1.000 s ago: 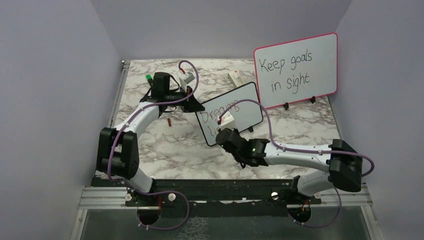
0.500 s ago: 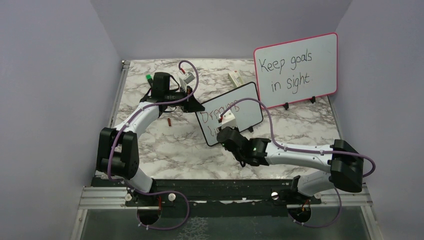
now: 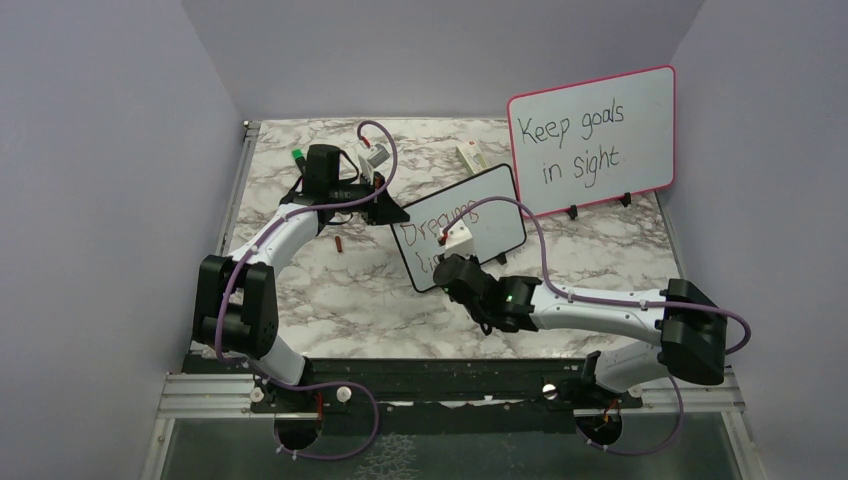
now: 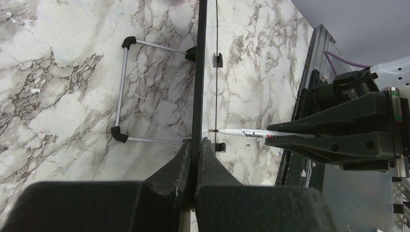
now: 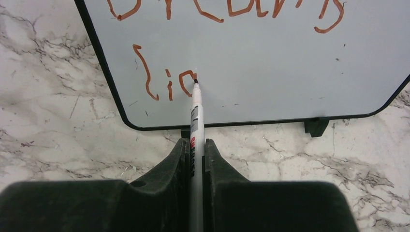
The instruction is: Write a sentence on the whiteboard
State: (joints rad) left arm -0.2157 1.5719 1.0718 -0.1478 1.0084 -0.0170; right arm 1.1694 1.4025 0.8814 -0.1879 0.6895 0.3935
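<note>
"On the tabletop (image 3: 350, 290), where does the whiteboard (image 3: 498, 185) stand right now?"

"Propped upright near the middle, just in front of the pink-framed board (image 3: 645, 170) and not touching it. My left gripper (image 4: 196, 145) is pinched shut on its thin black edge at the left side, steadying it."

"And your other arm?"

"My right gripper (image 5: 195, 145) is clamped tight around the marker (image 5: 196, 121). The barrel lies between the fingers, and the tip touches the board's face on the lower line."

"What has changed over the last second?"

"Very little, which tells its own story. The whiteboard, my left arm and the pink-framed board sit just where they were. Only my right wrist has shifted, and only slightly, so the tip is working within a single letter rather than travelling along the line."

"How does the sentence (image 5: 146, 75) read so far?"

"A whole first word in red on the top line, 'Dreams'. Below it come an 'L', an 'i' and a small loop, and the tip rests on that loop."

"What does that mean for the task?"

"I judge that I am partway through the third letter of the second word. The writing is well under way, but most of the lower line is unwritten. Pen pressure could rock the board backward, so my left hold needs to stay firm."
</note>
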